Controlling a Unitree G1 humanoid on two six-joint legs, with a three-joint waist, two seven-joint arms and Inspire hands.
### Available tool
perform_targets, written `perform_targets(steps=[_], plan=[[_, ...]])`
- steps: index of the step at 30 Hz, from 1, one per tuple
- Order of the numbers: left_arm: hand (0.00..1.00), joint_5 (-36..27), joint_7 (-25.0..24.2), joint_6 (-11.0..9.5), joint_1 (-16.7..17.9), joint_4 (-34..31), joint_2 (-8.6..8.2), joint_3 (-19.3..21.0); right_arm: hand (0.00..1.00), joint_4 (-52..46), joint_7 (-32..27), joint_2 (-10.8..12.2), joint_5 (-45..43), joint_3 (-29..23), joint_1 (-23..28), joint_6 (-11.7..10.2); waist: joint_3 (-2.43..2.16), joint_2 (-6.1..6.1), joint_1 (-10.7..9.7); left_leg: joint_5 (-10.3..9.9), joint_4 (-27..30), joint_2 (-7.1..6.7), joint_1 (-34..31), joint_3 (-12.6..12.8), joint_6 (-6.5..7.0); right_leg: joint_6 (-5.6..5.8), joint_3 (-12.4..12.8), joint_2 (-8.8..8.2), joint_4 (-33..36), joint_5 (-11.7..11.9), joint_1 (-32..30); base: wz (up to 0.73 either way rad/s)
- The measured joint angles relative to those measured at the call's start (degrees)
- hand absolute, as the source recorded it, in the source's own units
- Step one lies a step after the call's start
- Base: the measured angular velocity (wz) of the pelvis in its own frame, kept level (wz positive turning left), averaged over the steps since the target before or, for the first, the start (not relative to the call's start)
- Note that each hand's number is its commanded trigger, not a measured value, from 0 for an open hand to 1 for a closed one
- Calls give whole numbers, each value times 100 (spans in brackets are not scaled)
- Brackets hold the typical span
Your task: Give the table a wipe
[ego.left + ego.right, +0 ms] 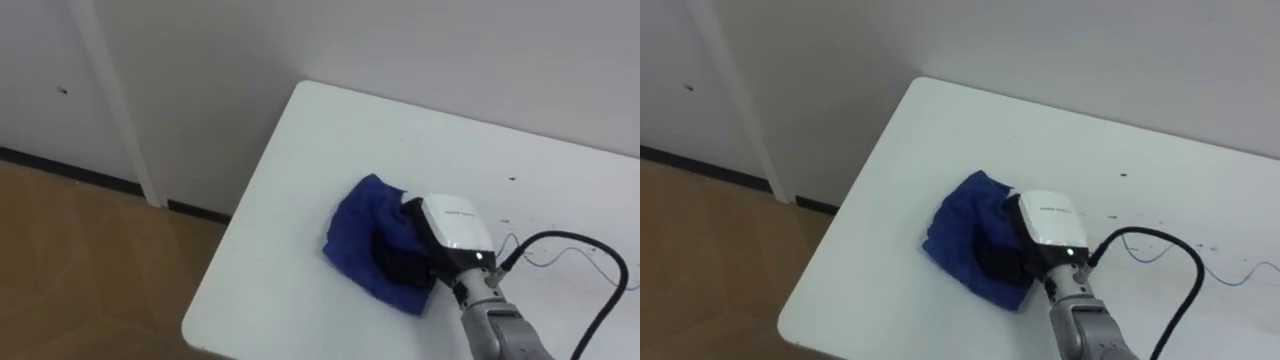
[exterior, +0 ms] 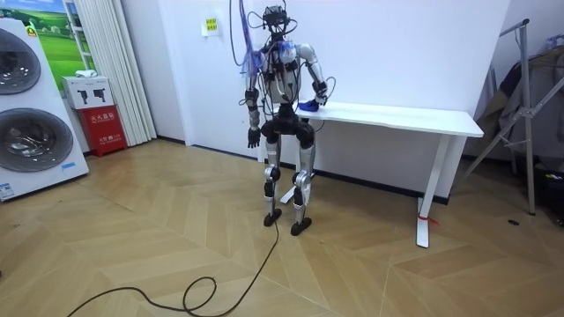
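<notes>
Presses right hand (image 1: 455,232) down on blue cloth (image 1: 358,235), likely to pin it flat against the table (image 1: 300,140) for wiping. Has cloth near the table's left end, bunched under and just beyond the dark fingers (image 1: 400,263); cannot tell if laid flat or curled into it. Hangs left hand (image 2: 253,138) beside the table's end.
</notes>
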Motion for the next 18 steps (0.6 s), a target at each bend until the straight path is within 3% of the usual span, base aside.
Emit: perform_targets(steps=[5,8,10,12,16,18], plan=[[0,4,117,36,108,-3,-142,24,100,205,309,118,1063,-136,-201,-2,0,72,6,0,15,4,-32,45,-1,13,-5,-5,5,-8,-40,-6],[0,-2,147,37,141,-11,-157,149,100,808,513,108,1833,-374,-737,-15,17,90,-18,6,20,12,-51,58,-11,15,1,-5,18,-9,-83,-2],[0,-19,146,29,137,-23,-143,286,100,1400,570,14,2311,-700,-1148,-2,-1,49,-21,6,71,-1,-151,-3,-10,16,-36,-9,18,-10,-161,16],[0,-15,139,18,185,-64,-94,642,100,2156,553,-311,2921,-1221,-1466,-40,-25,-73,-7,50,109,-13,-323,-68,0,15,-149,-32,15,-8,-287,27],[0,-8,155,39,440,-85,68,1127,100,3322,267,-891,3573,-1976,-1454,-63,-17,-136,-51,68,127,-32,-315,-140,8,16,-220,-38,-2,-7,-228,27],[0,-110,157,30,634,-72,183,1305,100,3805,172,-1092,3596,-2542,-1201,-133,-21,-168,-265,67,127,-25,-297,-128,8,16,-213,-37,-7,-7,-175,22]])
